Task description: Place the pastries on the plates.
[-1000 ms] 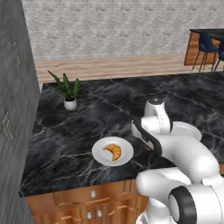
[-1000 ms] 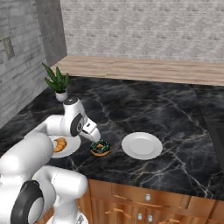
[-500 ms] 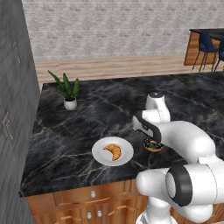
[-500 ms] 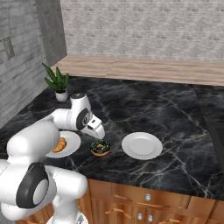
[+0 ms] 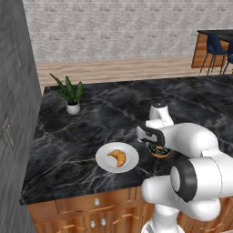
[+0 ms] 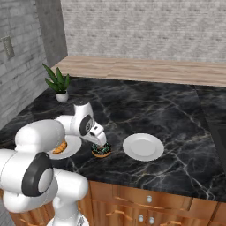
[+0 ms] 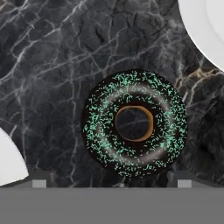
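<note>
Risk: jaws spread wide above the donut (image 7: 134, 123) on the bench (image 6: 167, 106); an off-centre pinch may slip on icing, dropping it short of the plate (image 6: 142, 147).

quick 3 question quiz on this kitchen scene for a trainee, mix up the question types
1. True or false: the golden crescent croissant lies on a round white plate.
2. Where does the chocolate-iced ring donut with green sprinkles rest? A) on the empty round white plate B) on the black marble counter C) in the claw
3. Fill in: the claw hovers above the donut with its jaws ____.

Key: 1 true; 2 B; 3 open
</note>
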